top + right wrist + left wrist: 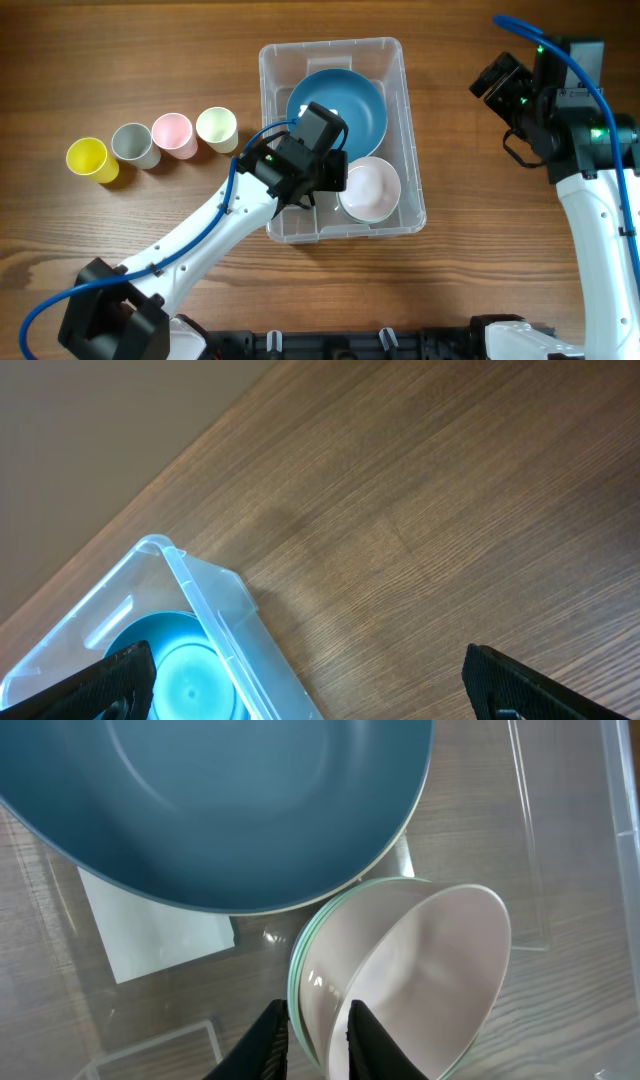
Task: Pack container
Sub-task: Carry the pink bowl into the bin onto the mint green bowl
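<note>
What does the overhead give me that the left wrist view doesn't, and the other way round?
Overhead only: four cups in a row left of the container. Left wrist only: the left gripper opening at the rim of the pale bowl, which nests in a green-rimmed bowl. Both: the blue bowl, the pale bowl, the container.

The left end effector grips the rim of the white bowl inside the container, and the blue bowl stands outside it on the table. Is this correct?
No: the overhead view shows the blue bowl inside the container too. The left end effector is opening at the rim of the white bowl.
</note>
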Robot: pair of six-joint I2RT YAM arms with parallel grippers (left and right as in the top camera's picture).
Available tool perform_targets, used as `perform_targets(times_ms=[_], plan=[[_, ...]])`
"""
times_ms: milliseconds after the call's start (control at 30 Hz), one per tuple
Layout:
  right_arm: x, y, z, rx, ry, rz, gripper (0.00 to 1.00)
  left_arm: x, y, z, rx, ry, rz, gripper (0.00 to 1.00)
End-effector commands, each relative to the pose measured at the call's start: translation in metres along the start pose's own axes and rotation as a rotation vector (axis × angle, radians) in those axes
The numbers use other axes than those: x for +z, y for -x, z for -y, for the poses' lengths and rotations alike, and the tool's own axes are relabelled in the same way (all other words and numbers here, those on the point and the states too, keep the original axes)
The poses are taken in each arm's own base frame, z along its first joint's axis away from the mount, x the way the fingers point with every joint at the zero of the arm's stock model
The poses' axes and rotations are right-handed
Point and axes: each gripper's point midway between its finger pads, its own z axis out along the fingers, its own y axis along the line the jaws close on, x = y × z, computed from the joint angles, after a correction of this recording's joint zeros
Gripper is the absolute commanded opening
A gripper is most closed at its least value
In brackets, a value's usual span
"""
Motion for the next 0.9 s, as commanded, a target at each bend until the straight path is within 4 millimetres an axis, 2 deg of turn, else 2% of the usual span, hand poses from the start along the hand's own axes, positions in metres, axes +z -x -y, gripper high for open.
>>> perform_targets(times_ms=[0,33,67,100,167,233,433,567,667,767,867], plan=[[0.000,0.005,0.001,0.016,-0.011,0.017,1.00,0.000,0.003,0.002,0.014,0.001,0.011,0.21],[0.000,0.005,0.001,0.016,-0.011,0.017,1.00,0.000,0.005,-0.001,0.011,0.012,0.016,0.22],[0.000,0.005,0.001,0.015,-0.011,0.017,1.00,-0.004,0.009,-0.003,0.004,0.014,0.031,0.26],[0.000,0.005,0.001,0.016,-0.011,0.017,0.99,-0.010,0.015,-0.006,-0.007,0.011,0.049,0.31],[0.000,0.005,0.001,0.016,-0.011,0.017,1.00,-0.021,0.025,-0.011,-0.028,0.006,0.085,0.33],[0.000,0.005,0.001,0.016,-0.011,0.017,1.00,-0.027,0.032,-0.018,-0.046,0.008,0.108,0.34],[0.000,0.005,0.001,0.016,-0.011,0.017,1.00,-0.028,0.036,-0.038,-0.091,0.045,0.102,0.35],[0.000,0.005,0.001,0.016,-0.011,0.017,1.00,-0.044,0.042,-0.053,-0.156,0.049,0.125,0.36],[0.000,0.005,0.001,0.016,-0.011,0.017,1.00,-0.051,0.047,-0.037,-0.150,-0.049,0.130,0.34],[0.000,0.005,0.001,0.016,-0.011,0.017,1.00,-0.040,0.039,-0.027,-0.121,-0.049,0.103,0.34],[0.000,0.005,0.001,0.016,-0.011,0.017,1.00,-0.023,0.033,-0.008,-0.070,-0.070,0.082,0.34]])
